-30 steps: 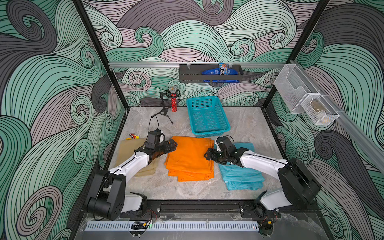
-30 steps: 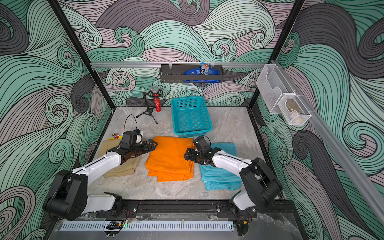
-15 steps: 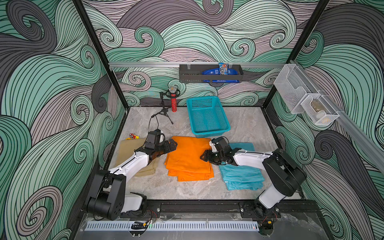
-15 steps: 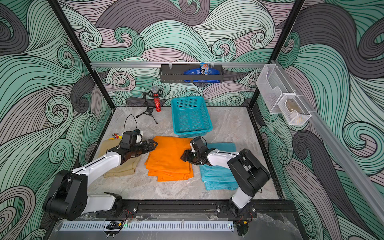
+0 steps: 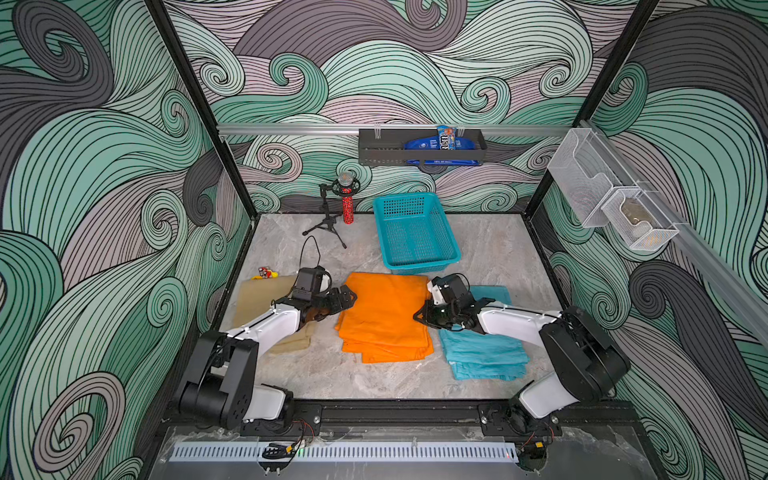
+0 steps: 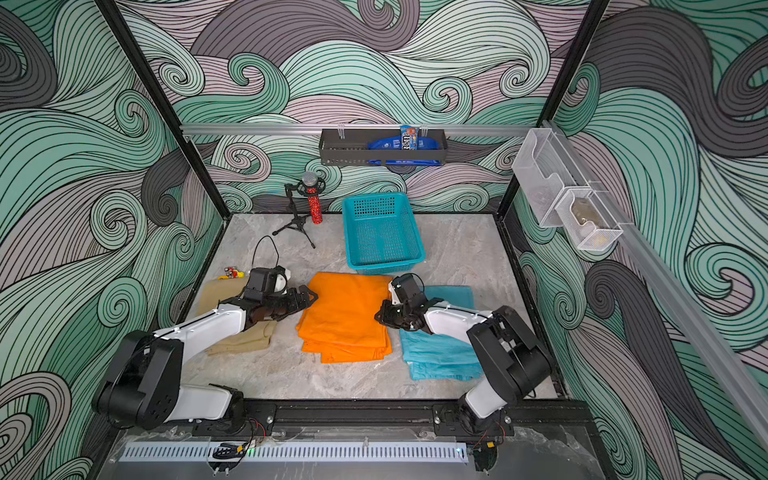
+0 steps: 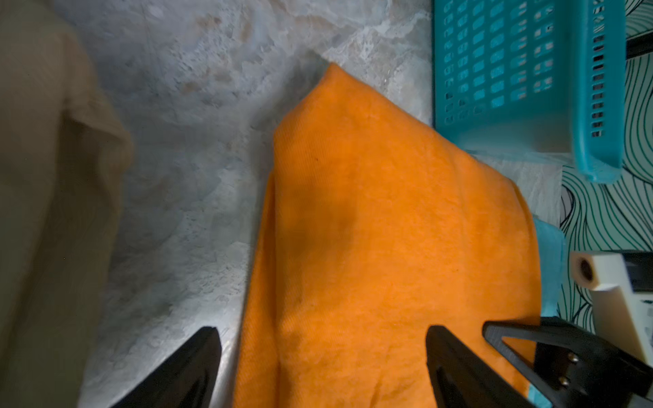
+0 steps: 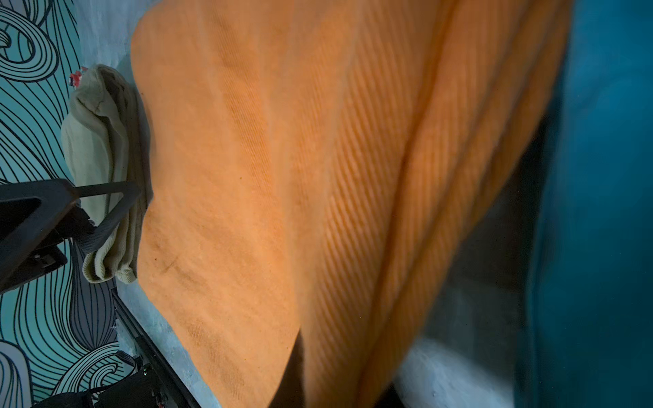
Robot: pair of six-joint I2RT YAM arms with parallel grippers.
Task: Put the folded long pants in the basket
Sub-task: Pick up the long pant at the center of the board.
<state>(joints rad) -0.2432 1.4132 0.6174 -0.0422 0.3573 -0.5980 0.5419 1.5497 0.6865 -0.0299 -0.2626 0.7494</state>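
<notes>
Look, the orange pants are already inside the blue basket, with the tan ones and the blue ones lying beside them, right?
Not quite. The orange pants are not in the basket; both top views show them flat on the table in front of it, and the basket holds nothing. The tan pants and blue pants do lie either side.

The pants are orange point(image 5: 384, 316), turquoise point(image 5: 484, 353) and tan point(image 5: 253, 299). The basket point(image 5: 415, 232) is teal. The counter point(image 5: 374, 378) is grey marble. The walls point(image 5: 104, 187) bear swirling waves of green, grey and mauve, lined in black. The arms point(image 5: 270, 328) are white and black.
</notes>
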